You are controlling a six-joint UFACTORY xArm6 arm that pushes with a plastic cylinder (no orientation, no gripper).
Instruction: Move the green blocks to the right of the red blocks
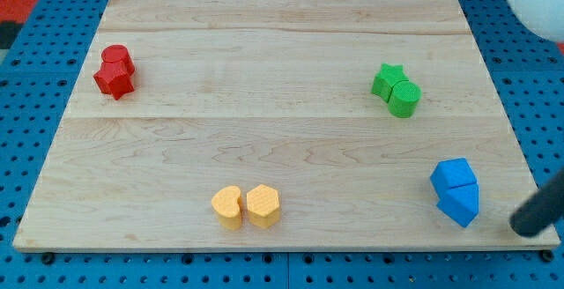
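Observation:
Two red blocks touch at the view's upper left: a red cylinder (118, 58) above a red star (114, 80). Two green blocks touch at the view's right: a green star (386, 78) and a green cylinder (405, 98) just below and right of it. The green pair lies far to the right of the red pair. My tip (523, 228) is at the view's lower right, at the board's edge, right of the blue blocks and well below the green ones. It touches no block.
Two blue blocks (456, 191) stand close together at the lower right. A yellow heart-like block (227, 206) and a yellow hexagon (263, 205) sit side by side at the bottom centre. The wooden board (282, 130) lies on blue pegboard (26, 104).

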